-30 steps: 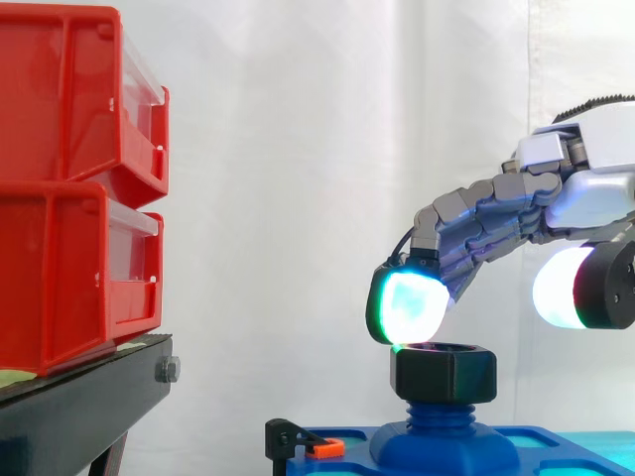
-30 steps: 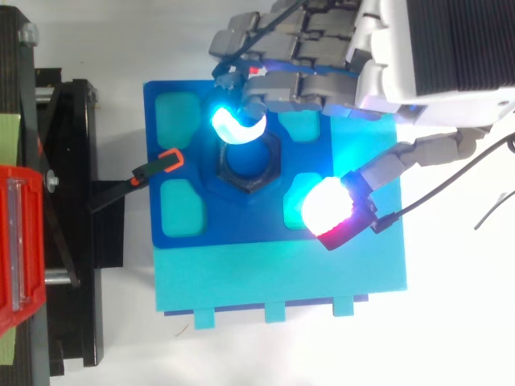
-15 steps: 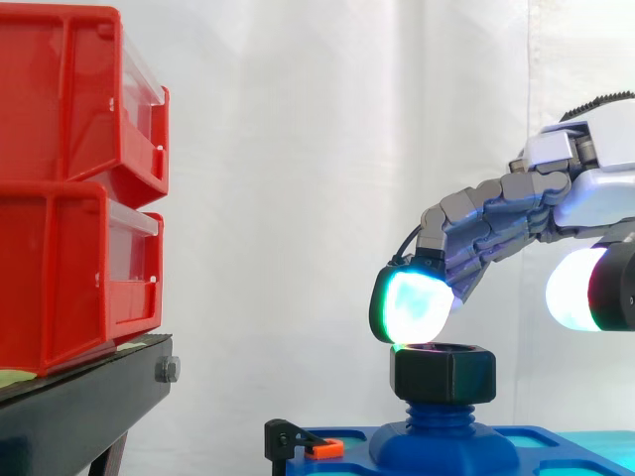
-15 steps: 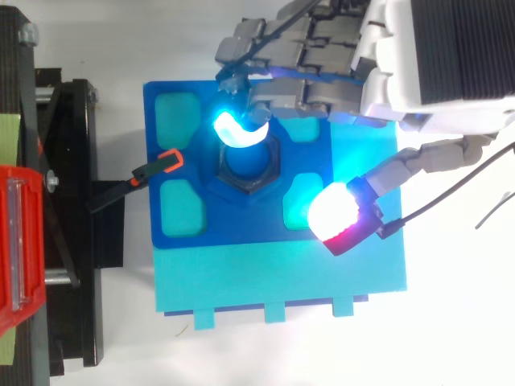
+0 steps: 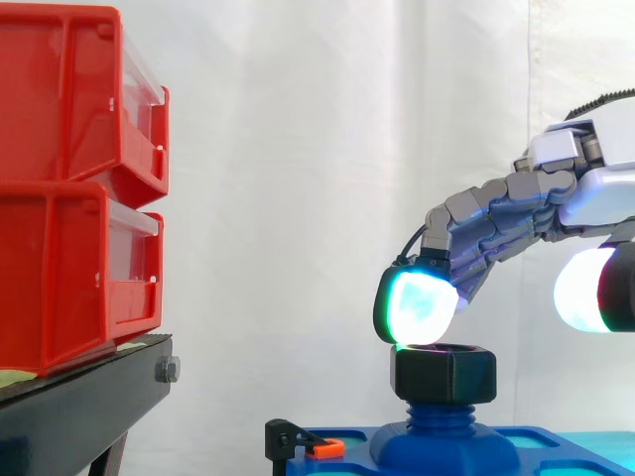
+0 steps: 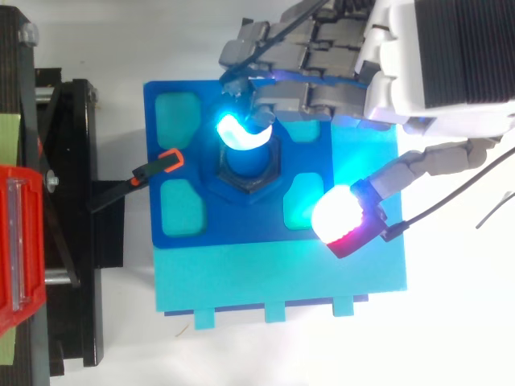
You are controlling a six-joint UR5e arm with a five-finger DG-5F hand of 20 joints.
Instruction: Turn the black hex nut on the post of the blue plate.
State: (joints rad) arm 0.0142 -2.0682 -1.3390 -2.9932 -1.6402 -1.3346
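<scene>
The black hex nut (image 5: 444,374) sits on the blue threaded post (image 5: 441,417) that rises from the blue plate (image 6: 229,231). My hand (image 5: 587,194) reaches in from the right and hovers over the nut. Its fingers are loosely bent, and one glowing cyan fingertip (image 5: 417,305) hangs just above the nut's top rim on the far side. From above, that fingertip (image 6: 239,131) lies over the rim of the nut (image 6: 242,187). The thumb pad (image 6: 339,218) glows white and red well to the right of the nut, clear of it. The hand holds nothing.
The blue plate lies on a cyan base (image 6: 282,277). A black clamp with an orange tip (image 6: 158,165) holds the plate's left edge. Two stacked red bins (image 5: 74,188) rest on a black stand (image 5: 79,407) to the left.
The hand has drifted slightly right. The thumb has moved further from the nut. The nut looks unmoved.
</scene>
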